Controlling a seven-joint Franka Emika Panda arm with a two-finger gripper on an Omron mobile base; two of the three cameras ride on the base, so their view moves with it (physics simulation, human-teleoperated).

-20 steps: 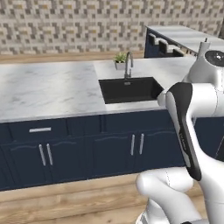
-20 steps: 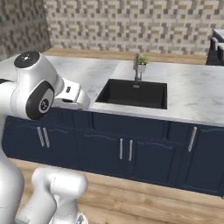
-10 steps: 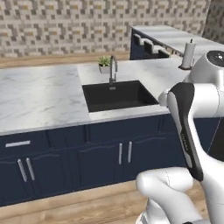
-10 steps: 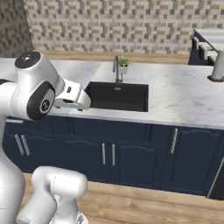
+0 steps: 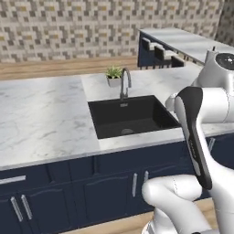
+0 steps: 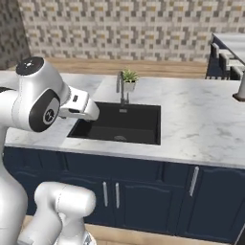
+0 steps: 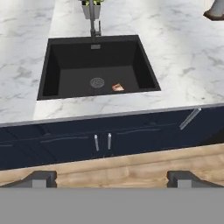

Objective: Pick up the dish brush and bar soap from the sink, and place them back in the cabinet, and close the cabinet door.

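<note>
- The black rectangular sink (image 7: 98, 65) is sunk into a white, grey-veined marble desk (image 7: 26, 48); its walls are matte and flat, with a round grey drain (image 7: 97, 82) in its floor.
- A small orange-tan wedge of bar soap (image 7: 117, 87) lies on the sink floor just beside the drain, on the side toward the basin's right wall as the hand view shows it.
- The tool (image 7: 111, 178) hangs released, its two dark finger tips spread wide apart with nothing between them.
- The soap sits well ahead of the tool, beyond the desk's front edge and roughly in line with the gap between the tips.
- A chrome gooseneck faucet (image 5: 124, 82) rises at the sink's far rim, with a small potted green plant (image 5: 113, 75) just beside it.
- Below the desk run panelled dark navy base doors (image 7: 131, 135) with slim silver bar handles (image 7: 109, 141).
- The dish brush cannot be made out in the dark basin.
- No writing or labels can be read.
</note>
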